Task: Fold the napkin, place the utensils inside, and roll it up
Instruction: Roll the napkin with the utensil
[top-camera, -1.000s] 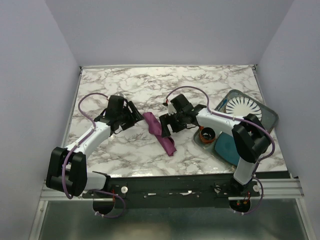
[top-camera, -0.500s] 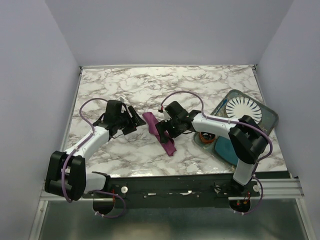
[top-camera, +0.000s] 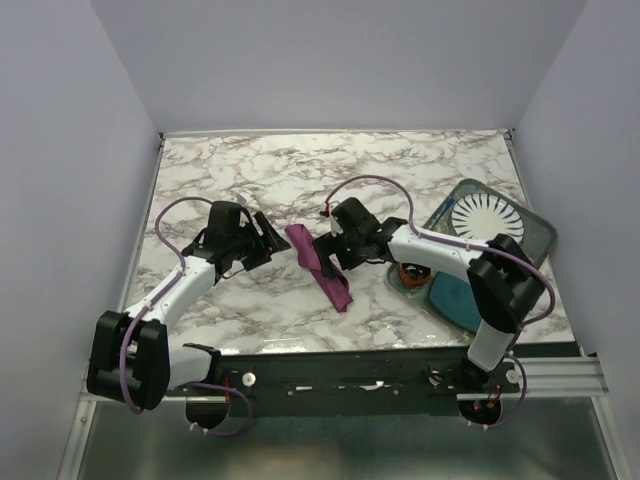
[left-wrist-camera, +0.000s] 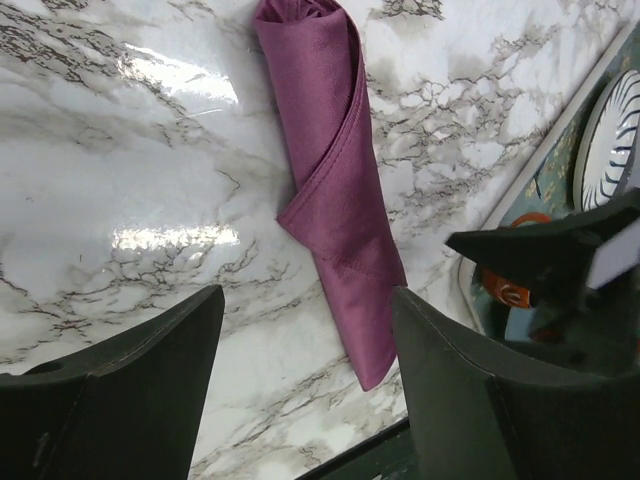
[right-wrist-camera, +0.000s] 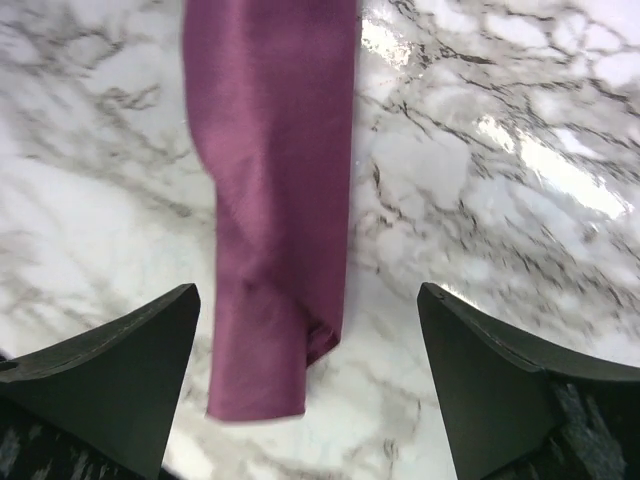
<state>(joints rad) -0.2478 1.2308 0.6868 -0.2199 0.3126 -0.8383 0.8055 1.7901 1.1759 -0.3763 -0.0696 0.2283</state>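
on the marble table (top-camera: 250, 170) the napkin (left-wrist-camera: 340, 200) lies rolled; the right gripper (right-wrist-camera: 308, 295) has just spread fully, the left gripper (left-wrist-camera: 307, 310) gapes empty too: rolling looks done.

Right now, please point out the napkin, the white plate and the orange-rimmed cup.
napkin (left-wrist-camera: 340, 180), left wrist view, middle of the rolled cloth.
white plate (top-camera: 487, 218), top external view, centre of its ribbed face.
orange-rimmed cup (top-camera: 411, 271), top external view, its visible rim.

A grey tray (top-camera: 535, 238) holds a white plate (top-camera: 487, 216), teal mat (top-camera: 455, 295) and orange-rimmed cup (top-camera: 411, 272).
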